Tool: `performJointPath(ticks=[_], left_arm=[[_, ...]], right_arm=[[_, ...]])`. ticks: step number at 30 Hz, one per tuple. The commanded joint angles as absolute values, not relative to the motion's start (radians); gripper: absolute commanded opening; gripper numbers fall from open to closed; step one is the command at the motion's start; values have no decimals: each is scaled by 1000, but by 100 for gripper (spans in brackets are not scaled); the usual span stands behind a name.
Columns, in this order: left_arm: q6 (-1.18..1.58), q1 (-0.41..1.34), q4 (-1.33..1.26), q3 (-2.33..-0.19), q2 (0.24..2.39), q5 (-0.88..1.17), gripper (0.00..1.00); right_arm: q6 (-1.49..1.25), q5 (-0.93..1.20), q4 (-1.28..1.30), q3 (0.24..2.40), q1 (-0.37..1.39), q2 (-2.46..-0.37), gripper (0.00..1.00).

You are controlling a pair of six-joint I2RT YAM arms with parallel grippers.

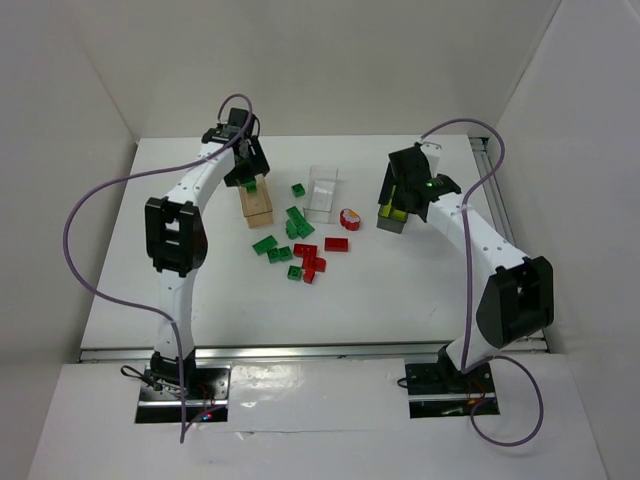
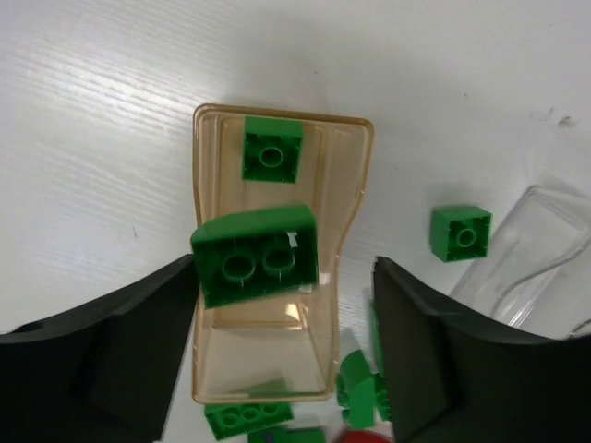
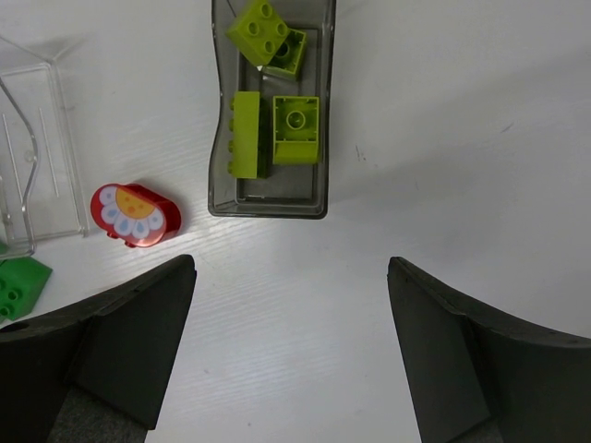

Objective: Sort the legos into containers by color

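My left gripper (image 1: 248, 178) hangs over the amber-tinted container (image 1: 257, 204), jaws wide open (image 2: 284, 309). A dark green two-stud brick (image 2: 255, 256) is falling into that container (image 2: 351, 198), just beside my left finger (image 2: 138, 341) and not gripped. A smaller green brick (image 2: 271, 153) sits at the container's far end. My right gripper (image 1: 402, 192) is open and empty (image 3: 291, 272) just short of the grey-tinted container (image 3: 222, 198), which holds four yellow-green bricks (image 3: 295, 129). The clear container (image 1: 322, 192) stands between the other two.
Loose dark green bricks (image 1: 292, 224) and red bricks (image 1: 314, 260) lie mid-table. A red oval flower-print brick (image 3: 135, 214) lies beside the clear container (image 3: 32, 175). A single green brick (image 2: 460, 233) lies right of the amber container. White walls enclose the table.
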State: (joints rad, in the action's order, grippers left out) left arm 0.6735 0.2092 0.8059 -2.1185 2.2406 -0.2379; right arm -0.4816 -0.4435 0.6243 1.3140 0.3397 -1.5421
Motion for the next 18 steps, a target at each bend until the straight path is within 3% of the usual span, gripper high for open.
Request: performJointPath(ticks=[1,4,8,12,15,16,18], left_arm=[[634,199,825,-2178,2247,-181,92],[621,230,825,-2162,2205,-214,95],[601,291,825,-2004,2047,-253,84],[638,399,761,-1637,1840,-272,76],[719,480,697,-1409,1724,-229,76],[733,504,672,-1363,1707,-209,83],[794,528,661,-1303,1698,-192,85]], right_arm=[[-502,-477,669,1361,334,-1539,92],[-502,-477,669,1361,334,-1539,92],[-511,-459,678,1352,334,-1526,92],[-511,-450,657,1330,334,-1517,92],[-511,-439,634,1295,334,-1517,92],[-511,-427,634,1281,334,-1517,92],[-502,-414,624,1281,344,-1517,92]])
